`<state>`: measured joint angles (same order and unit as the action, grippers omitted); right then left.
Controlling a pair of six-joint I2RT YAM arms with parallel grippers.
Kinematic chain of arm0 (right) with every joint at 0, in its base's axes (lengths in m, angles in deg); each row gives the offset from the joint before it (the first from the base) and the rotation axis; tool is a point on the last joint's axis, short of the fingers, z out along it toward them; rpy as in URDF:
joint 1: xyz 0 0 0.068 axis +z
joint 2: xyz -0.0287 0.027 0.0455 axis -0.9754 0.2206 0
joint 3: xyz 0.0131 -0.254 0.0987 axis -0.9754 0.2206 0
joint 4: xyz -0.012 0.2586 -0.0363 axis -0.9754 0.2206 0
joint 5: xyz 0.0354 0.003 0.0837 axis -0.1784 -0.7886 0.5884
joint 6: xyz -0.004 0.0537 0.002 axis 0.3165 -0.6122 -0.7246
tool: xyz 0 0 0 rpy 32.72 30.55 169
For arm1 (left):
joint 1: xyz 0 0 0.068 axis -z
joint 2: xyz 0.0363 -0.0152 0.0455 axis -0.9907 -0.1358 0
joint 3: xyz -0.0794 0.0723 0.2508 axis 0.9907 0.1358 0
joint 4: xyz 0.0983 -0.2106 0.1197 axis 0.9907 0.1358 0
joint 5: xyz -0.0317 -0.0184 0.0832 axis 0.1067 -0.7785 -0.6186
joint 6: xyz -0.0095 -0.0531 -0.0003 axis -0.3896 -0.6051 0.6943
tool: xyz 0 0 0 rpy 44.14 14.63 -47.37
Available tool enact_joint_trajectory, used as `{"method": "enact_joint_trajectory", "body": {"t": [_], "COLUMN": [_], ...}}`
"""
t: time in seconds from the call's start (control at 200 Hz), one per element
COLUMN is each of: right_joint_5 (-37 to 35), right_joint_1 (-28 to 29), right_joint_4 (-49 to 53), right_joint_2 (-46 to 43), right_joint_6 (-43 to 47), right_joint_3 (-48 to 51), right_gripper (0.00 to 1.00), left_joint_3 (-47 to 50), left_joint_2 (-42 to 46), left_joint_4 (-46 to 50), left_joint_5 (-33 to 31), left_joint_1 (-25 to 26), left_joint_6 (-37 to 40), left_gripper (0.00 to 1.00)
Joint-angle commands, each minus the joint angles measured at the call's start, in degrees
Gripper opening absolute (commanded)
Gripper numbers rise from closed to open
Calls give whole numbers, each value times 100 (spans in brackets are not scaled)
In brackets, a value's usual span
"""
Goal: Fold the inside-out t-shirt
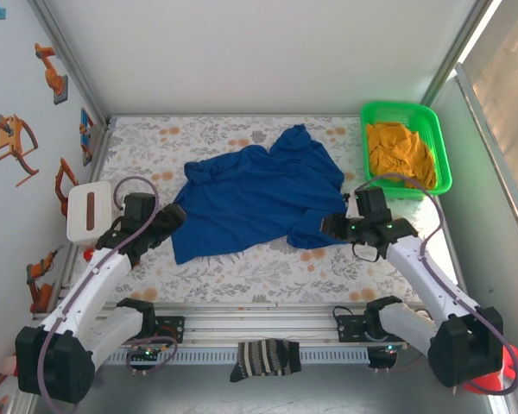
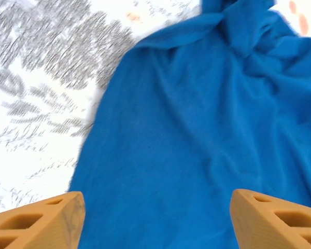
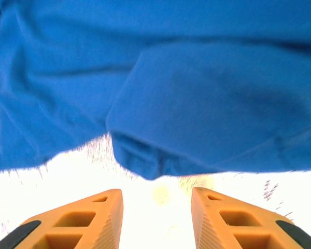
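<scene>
Left gripper [image 2: 156, 207] is hanging with fingers wide apart, nothing between them, over the near-left edge of the shirt [image 2: 197, 129]; in the top view the left gripper [image 1: 168, 220] is sitting right at that edge, and I cannot tell if it is touching.

Right gripper [image 3: 156, 199] is showing a narrower gap, also empty, and is pointing at a doubled flap of shirt [image 3: 197, 104] just ahead, maybe a sleeve; in the top view the right gripper [image 1: 332, 226] is sitting at the shirt's near-right corner.

Shirt [image 1: 259, 198] is lying crumpled mid-table [image 1: 242, 267], bunching toward the far right with a point of cloth sticking out at the back; it is not flat yet, so folding is looking barely started.

Handling, judging by looks: light, soft and limp, so it will be sagging and dragging instead of holding shape; not fragile, not slippery; layers are likely to be coming up together.

Best holds are looking like hems or corners: the left edge under the left gripper and the flap's hem in front of the right one; pinching a single layer low against the table.

Basket [image 1: 440, 147] with orange cloth [image 1: 400, 151] is sitting far right, apart from the shirt; sock [image 1: 266, 358] is lying on the front rail.
</scene>
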<state>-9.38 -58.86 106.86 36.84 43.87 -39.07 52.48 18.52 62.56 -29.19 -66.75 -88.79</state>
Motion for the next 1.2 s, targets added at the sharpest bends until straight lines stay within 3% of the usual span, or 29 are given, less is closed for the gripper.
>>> {"method": "enact_joint_trajectory", "body": {"t": [0.0, 0.32, 0.796, 0.941, 1.152, 1.197], "right_joint_5": [-450, -1301, -1809, -1936, -1469, -1419], "right_joint_1": [499, 1591, 1876, 1905, 1935, 1972], "right_joint_4": [-48, -49, -49, -115, -254, -304], "right_joint_2": [70, 895, 1153, 1050, 1254, 1349], "right_joint_6": [-204, -143, -334, -299, -199, -161], "right_joint_3": [109, -214, -356, -304, -320, -336], "right_gripper": [38, 38, 38, 38, 38, 38], "left_joint_3": [319, 668, 640, 734, 615, 527], "left_joint_2": [-26, -477, -1369, -1605, -1686, -1615], "left_joint_4": [404, 297, -178, -433, -437, -308], "left_joint_5": [-229, -887, -1068, -1050, -1118, -1189], "left_joint_1": [113, 1002, 1206, 1268, 1263, 1266], "left_joint_6": [-222, -993, -1076, -1142, -1044, -986], "left_gripper": [69, 78, 63, 52, 1, 0]}}
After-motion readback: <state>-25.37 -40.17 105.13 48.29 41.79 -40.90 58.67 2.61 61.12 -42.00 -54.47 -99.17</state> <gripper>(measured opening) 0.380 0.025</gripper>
